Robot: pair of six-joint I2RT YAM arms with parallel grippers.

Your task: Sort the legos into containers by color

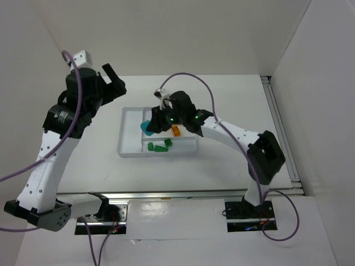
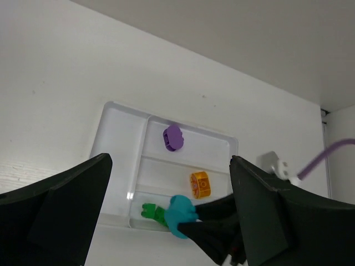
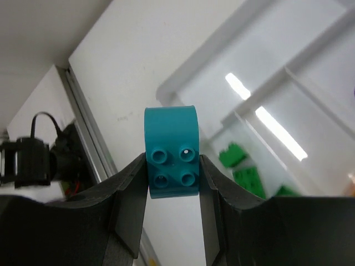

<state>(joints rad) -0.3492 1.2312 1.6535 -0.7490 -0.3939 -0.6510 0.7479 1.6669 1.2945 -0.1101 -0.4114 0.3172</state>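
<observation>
Cyan lego [image 3: 171, 151] pinched between right jaws, over tray [image 1: 132, 133].

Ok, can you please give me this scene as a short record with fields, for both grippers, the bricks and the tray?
right gripper: shut on the cyan brick, held in the air at the tray
left gripper: open, empty, raised to the left of the tray
green bricks: in the tray, near section
orange brick: in the tray, apart from the green
purple piece: in the tray, apart from the orange
</observation>
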